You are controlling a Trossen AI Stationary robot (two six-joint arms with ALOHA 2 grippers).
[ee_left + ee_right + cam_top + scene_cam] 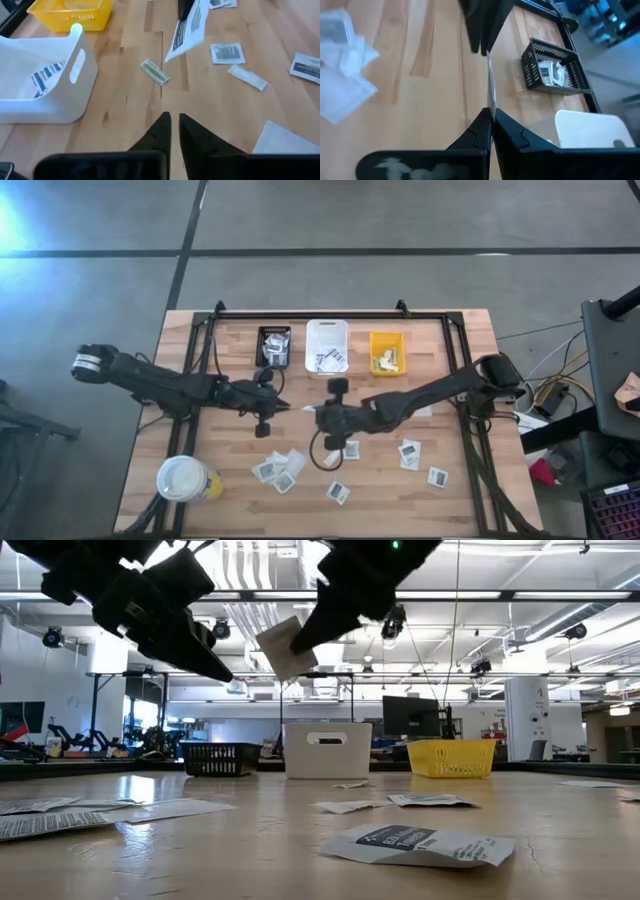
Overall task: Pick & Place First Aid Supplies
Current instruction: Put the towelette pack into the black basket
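high view first: my table (200, 345) carries the three bins along its far edge, black (274, 345), white (327, 345) and yellow (387, 351), with loose packets (278, 469) scattered over the near half and a lidded cup (183, 478) at the near left corner. both arms meet over the middle of the table.

i judge the step in hand to be a mid-air handover: one packet is up off the table and not yet in any bin. my right tool (490, 117) is pinched fully closed on the edge of a white packet (285, 647), which in the low view hangs tilted, well above the table. my left tool (172, 120) points at it from just beside; its fingers stand only a crack apart with nothing between them, and the left wrist view shows the packet ahead of them, clear of the tips.

from here i'd say the next move calls for opening my left tool wide at the packet and closing it on the packet before the right lets go; the white bin already holds blue-striped packets (46, 78). the left arm should stay at the packet to take it. the thin paper could slip or flutter on release.
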